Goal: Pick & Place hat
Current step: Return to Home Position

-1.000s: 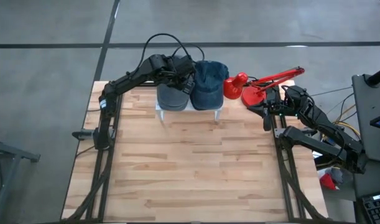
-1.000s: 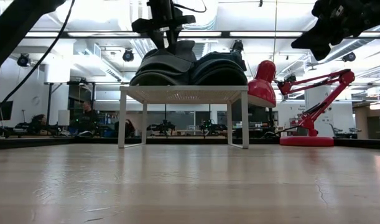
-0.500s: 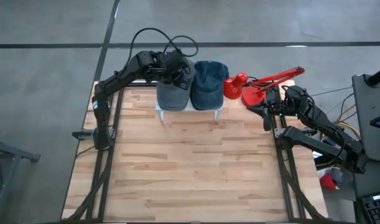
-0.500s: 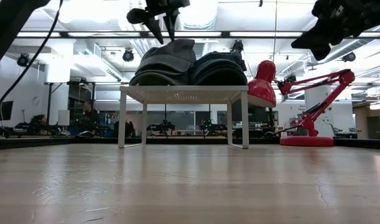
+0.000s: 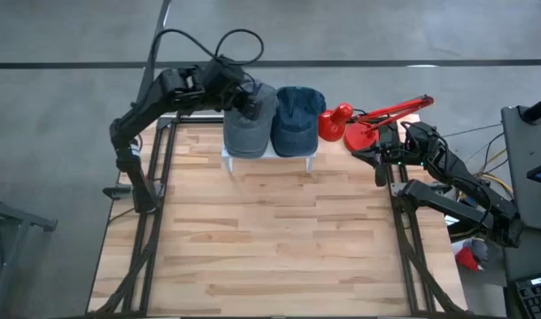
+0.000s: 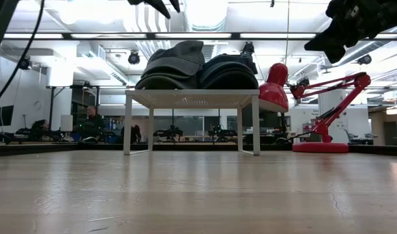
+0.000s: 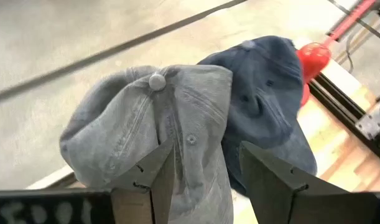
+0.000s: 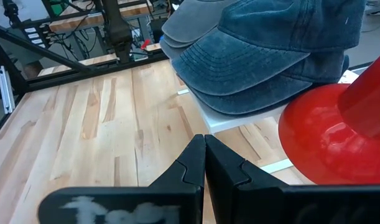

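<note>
Hovering over the grey caps on the shelf, the left pincer gapes

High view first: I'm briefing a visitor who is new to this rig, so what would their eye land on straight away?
Two stacks of caps, light gray caps beside blue caps, sit on a small white shelf at the far edge of the table. Just right of them stands a bright red desk lamp. The left gripper hovers open above the gray stack; the right gripper waits shut near the lamp.
</note>
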`<state>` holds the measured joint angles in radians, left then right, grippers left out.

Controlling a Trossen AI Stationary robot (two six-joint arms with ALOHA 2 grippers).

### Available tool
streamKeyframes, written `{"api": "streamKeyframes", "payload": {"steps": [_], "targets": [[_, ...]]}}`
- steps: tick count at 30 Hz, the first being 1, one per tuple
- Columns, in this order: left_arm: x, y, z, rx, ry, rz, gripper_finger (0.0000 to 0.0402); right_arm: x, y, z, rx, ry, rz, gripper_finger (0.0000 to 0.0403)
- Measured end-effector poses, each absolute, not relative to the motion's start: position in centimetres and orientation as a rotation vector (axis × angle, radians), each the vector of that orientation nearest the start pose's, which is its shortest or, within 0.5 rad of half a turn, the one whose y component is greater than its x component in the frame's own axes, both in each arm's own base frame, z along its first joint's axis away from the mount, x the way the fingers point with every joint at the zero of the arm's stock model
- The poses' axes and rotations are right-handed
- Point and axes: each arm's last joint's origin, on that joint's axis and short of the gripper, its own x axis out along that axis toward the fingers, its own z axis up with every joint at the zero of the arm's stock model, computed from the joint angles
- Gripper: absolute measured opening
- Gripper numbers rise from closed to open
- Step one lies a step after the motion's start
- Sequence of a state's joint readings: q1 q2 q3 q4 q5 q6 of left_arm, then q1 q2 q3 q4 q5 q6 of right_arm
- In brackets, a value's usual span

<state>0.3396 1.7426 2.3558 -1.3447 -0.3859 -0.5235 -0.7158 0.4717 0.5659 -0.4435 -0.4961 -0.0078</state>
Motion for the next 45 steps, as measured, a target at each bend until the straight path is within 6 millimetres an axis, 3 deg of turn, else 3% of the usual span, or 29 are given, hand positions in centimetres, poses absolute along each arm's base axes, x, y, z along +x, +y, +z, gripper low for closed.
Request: {"api": "streamKeyframes", "payload": {"steps": [11, 20, 26, 38, 45], "targets": [[26.2, 8.3, 50.4, -0.268, 0.6, 0.738, 0.017, 9.3, -6.2, 27.4, 0.188, 0.289, -0.216, 0.0008], [25.8, 7.6, 49.1, -0.24, 0.631, 0.719, 0.0152, 9.3, -6.2, 27.4, 0.189, 0.289, -0.216, 0.0008], [25.0, 7.2, 46.3, -0.267, 0.56, 0.701, 0.0144, 9.3, -6.2, 27.4, 0.19, 0.29, -0.216, 0.0008], [19.8, 5.4, 37.3, -0.306, 0.278, 0.507, 0.0143, 9.2, -6.2, 27.4, 0.192, 0.289, -0.217, 0.0008], [16.3, 4.5, 32.8, -0.31, 0.208, 0.477, 0.0142, 9.2, -6.2, 27.4, 0.192, 0.289, -0.217, 0.0008]]}}
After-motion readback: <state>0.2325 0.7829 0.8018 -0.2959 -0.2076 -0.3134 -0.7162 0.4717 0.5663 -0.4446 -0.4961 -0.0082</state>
